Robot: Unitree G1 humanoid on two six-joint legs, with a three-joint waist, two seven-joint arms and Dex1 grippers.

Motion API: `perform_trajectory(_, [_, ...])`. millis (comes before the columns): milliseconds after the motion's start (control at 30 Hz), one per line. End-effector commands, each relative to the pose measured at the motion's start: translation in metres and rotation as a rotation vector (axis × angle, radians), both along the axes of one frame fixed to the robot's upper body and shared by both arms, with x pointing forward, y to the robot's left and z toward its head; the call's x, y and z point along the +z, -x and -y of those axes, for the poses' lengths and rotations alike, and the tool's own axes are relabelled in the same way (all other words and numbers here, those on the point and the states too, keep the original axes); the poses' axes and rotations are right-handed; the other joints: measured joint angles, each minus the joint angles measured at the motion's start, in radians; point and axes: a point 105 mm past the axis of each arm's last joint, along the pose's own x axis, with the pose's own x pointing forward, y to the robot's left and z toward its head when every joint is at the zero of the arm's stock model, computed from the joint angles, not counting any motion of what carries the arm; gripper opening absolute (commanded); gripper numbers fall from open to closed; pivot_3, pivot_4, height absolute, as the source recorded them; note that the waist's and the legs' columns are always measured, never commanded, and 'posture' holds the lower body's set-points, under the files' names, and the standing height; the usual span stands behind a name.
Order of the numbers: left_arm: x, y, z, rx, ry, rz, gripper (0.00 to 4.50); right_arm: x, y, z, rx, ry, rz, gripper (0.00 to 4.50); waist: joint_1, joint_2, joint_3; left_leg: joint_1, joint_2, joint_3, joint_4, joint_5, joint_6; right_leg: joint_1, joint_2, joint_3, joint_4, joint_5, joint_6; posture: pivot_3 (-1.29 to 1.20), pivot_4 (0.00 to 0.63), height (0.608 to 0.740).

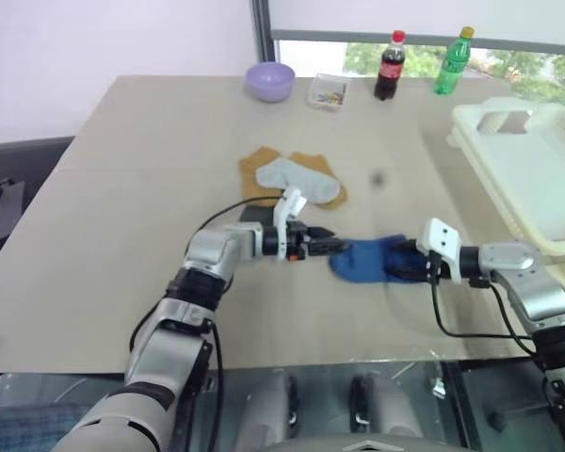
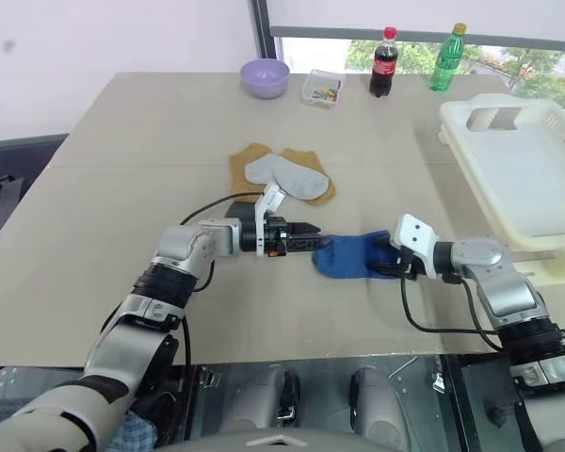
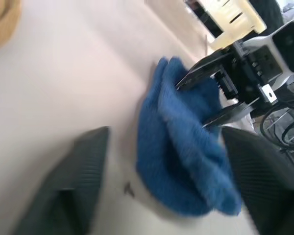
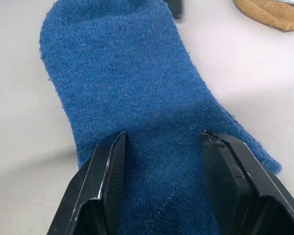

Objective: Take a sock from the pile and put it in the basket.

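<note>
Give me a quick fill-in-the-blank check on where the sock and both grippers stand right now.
1. The sock between the two grippers is ____ in colour.
2. The left gripper has its fingers ____ at the sock's end.
3. The sock lies on the ____, not in the basket.
4. The right gripper has a finger on each ____ of the sock.

Missing words: blue; open; table; side

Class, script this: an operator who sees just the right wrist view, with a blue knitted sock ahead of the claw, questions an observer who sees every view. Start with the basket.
Operator: Where is the basket?
Observer: The large white slotted plastic basket stands at the table's right edge, to the right of the right claw.
Operator: What is the left claw doing?
Observer: The left claw is open at the left end of the blue knitted sock.
Operator: What does the pile hold?
Observer: A light grey sock lying over mustard-orange socks.
</note>
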Motion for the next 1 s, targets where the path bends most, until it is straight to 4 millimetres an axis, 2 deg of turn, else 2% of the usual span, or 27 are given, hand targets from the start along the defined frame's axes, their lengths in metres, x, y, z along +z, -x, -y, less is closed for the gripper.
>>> perform_trajectory(33, [0.004, -0.01, -0.002, 0.082, 0.003, 0.018, 4.46, -0.012, 0.005, 0.001, 0.007, 0.036, -0.044, 2.48, 0.0, 0.0, 0.0, 0.0, 0.0, 0.0, 0.0, 0.0, 0.0, 0.0, 0.0, 0.0, 0.0, 0.0, 0.0, 0.0, 0.15, 0.733])
perform_trajectory(133, [-0.004, -0.004, 0.003, 0.052, -0.042, -0.067, 4.46, -0.012, 0.005, 0.0, 0.008, 0.038, -0.044, 2.48, 0.0, 0.0, 0.0, 0.0, 0.0, 0.0, 0.0, 0.0, 0.0, 0.0, 0.0, 0.0, 0.0, 0.0, 0.0, 0.0, 0.15, 0.733])
perform_trajectory(300, [-0.009, 0.025, 0.015, -0.154, -0.088, -0.224, 4.46, -0.014, 0.004, 0.0, 0.008, 0.042, -0.044, 2.48, -0.001, 0.0, 0.0, 0.0, 0.0, 0.0, 0.0, 0.0, 0.0, 0.0, 0.0, 0.0, 0.0, 0.0, 0.001, 0.0, 0.15, 0.733])
perform_trajectory(400, [-0.014, 0.045, 0.017, -0.281, -0.119, -0.288, 4.46, -0.014, 0.003, 0.0, 0.009, 0.043, -0.044, 2.48, -0.001, 0.0, 0.0, 0.0, 0.0, 0.0, 0.0, 0.0, 0.0, 0.0, 0.001, 0.0, 0.0, 0.0, 0.0, 0.0, 0.15, 0.733])
perform_trajectory(533, [-0.015, 0.062, 0.017, -0.378, -0.126, -0.35, 4.46, -0.014, 0.003, -0.001, 0.007, 0.042, -0.042, 2.48, -0.001, 0.0, 0.0, 0.0, 0.0, 0.0, 0.0, 0.0, 0.0, 0.0, 0.001, 0.0, 0.0, 0.0, 0.0, 0.0, 0.15, 0.733])
perform_trajectory(700, [-0.007, 0.064, 0.015, -0.371, -0.05, -0.389, 4.46, -0.014, 0.003, -0.002, 0.007, 0.042, -0.04, 2.48, -0.003, 0.0, 0.0, 0.0, 0.0, 0.0, 0.0, 0.0, 0.0, 0.0, 0.001, 0.0, 0.0, 0.0, 0.0, 0.0, 0.15, 0.733])
perform_trajectory(900, [0.004, 0.082, 0.012, -0.431, 0.05, -0.443, 4.46, -0.014, 0.003, -0.002, 0.004, 0.041, -0.04, 2.48, -0.008, 0.0, 0.0, 0.0, 0.001, -0.001, 0.0, 0.0, 0.0, 0.0, 0.0, 0.0, 0.0, 0.0, 0.0, 0.0, 0.15, 0.733])
perform_trajectory(967, [0.002, 0.089, 0.012, -0.447, 0.047, -0.441, 4.46, -0.014, 0.003, -0.002, 0.004, 0.042, -0.04, 2.48, -0.01, 0.0, 0.0, 0.0, 0.001, -0.001, 0.0, 0.0, 0.0, 0.0, 0.0, 0.0, 0.0, 0.0, 0.0, 0.0, 0.15, 0.733])
perform_trajectory(1000, [-0.002, 0.086, 0.012, -0.424, 0.034, -0.42, 4.46, -0.014, 0.003, -0.001, 0.004, 0.043, -0.039, 2.48, -0.011, 0.0, 0.0, 0.0, 0.001, -0.001, 0.0, 0.0, 0.0, 0.0, 0.0, 0.0, 0.0, 0.0, 0.0, 0.0, 0.15, 0.733])
